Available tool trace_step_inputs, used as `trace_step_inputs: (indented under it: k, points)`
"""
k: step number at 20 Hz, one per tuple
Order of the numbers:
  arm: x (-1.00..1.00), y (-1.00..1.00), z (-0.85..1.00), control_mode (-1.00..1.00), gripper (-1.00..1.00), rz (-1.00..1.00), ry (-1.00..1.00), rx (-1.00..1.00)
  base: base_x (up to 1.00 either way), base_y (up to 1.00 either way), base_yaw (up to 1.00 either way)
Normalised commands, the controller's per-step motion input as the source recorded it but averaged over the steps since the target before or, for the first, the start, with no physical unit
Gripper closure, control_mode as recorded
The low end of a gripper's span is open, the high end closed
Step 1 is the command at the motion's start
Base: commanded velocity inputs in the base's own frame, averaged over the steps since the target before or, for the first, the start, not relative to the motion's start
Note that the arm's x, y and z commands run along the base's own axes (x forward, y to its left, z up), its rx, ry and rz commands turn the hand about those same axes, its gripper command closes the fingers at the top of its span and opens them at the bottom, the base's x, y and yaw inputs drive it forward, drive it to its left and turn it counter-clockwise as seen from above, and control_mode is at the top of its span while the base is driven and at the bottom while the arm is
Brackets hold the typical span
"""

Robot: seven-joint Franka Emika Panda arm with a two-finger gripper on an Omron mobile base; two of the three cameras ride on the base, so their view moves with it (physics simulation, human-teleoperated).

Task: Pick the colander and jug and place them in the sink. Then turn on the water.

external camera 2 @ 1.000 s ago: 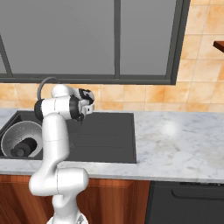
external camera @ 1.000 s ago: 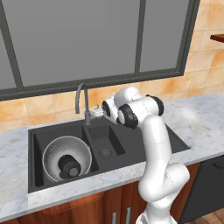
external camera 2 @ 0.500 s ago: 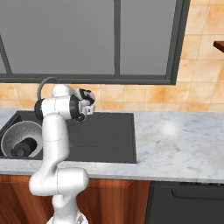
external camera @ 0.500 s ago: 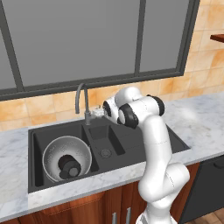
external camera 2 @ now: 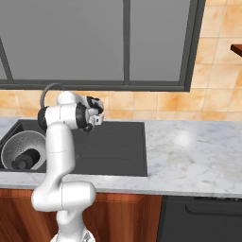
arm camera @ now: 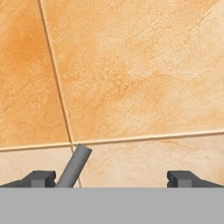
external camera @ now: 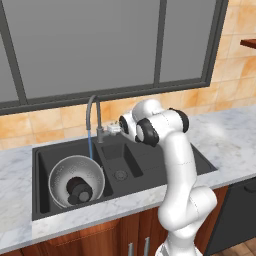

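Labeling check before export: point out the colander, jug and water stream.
colander (external camera: 95, 172), left base view, on its inner wall.
jug (external camera: 79, 188), left base view, on its lid, inside the colander.
water (external camera: 90, 145), left base view, mid-stream below the spout.

I see a marble counter (external camera: 235, 145) carrying the black sink (external camera: 165, 155); in its left basin sits the colander (external camera: 65, 175), the jug (external camera: 79, 189) lying inside it.

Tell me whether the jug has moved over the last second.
No. In the left base view the jug lies inside the colander in the sink's left basin, placed as before relative to the faucet.
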Motion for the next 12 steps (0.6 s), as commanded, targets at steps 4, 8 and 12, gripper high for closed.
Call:
trace_step_inputs:
  k: [4,8,12]
  points:
    - [0.00,-0.67,-0.06,-1.00,-1.00,-0.01,0.00,0.03,0.00,0.00,0.00]
    - [0.00,-0.08,0.00,-1.00,-1.00,0.00,0.01,0.00,0.00,0.00,0.00]
    - [0.00,0.00,0.00,-1.00,-1.00,0.00,0.00,0.00,0.00,0.00,0.00]
